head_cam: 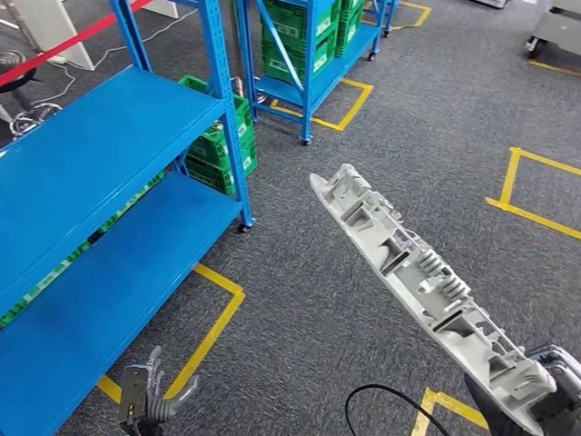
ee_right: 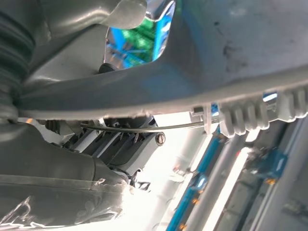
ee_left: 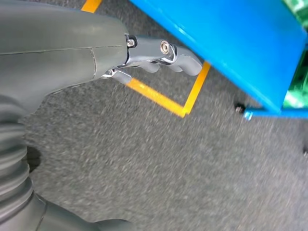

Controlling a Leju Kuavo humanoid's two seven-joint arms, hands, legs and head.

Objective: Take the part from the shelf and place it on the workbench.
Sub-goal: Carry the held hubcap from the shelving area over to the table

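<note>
A long grey moulded part with ribs and cut-outs slants above the carpet, its far end pointing up and left. My right hand grips its near end at the lower right corner of the head view. In the right wrist view the part lies across the hand, which is wrapped around it. My left hand hangs low beside the blue shelf, holding nothing, its fingers loosely extended above the carpet.
The blue shelf unit's two bare decks stand at the left. Green crates sit behind it and on a second blue rack. Yellow tape lines mark the grey carpet. A black cable loops on the floor by my right hand.
</note>
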